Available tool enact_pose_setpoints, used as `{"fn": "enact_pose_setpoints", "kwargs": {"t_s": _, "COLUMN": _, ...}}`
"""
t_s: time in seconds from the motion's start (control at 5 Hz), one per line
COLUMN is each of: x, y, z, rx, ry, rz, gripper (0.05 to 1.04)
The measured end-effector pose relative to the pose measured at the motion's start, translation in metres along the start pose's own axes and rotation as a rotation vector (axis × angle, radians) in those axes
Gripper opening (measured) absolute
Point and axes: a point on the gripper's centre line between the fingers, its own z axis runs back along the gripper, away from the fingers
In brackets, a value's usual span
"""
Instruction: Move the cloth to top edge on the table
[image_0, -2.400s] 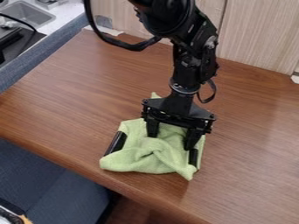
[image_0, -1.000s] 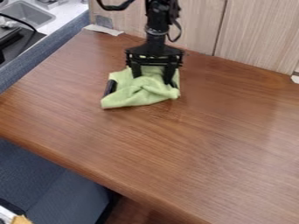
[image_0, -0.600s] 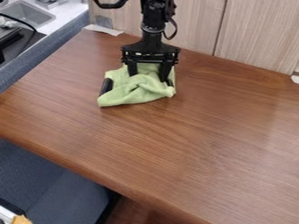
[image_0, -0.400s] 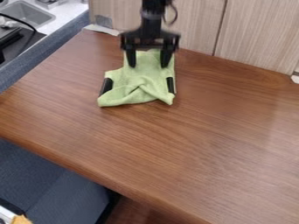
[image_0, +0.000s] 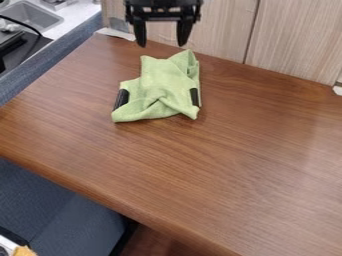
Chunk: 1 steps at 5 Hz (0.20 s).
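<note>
Green cloth lay crumpled, upper corner at or near top edge of table, black pieces at its sides. We saw it moved well up from front edge. Above, gripper had let go and lifted away, spread wide, empty. We judged move all but done. Wall stood behind.

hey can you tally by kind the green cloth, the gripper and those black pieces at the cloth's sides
Cloth: 1
Gripper: 1
Black pieces: 2 visible, possibly joined underneath
Total: 4
</note>
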Motion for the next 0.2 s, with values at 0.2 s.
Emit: {"fn": "enact_pose_setpoints", "kwargs": {"t_s": 0.2, "x": 0.0003, "y": 0.0004, "z": 0.0012, "rx": 0.001, "ry": -0.002, "rz": 0.0, "gripper": 0.999}}
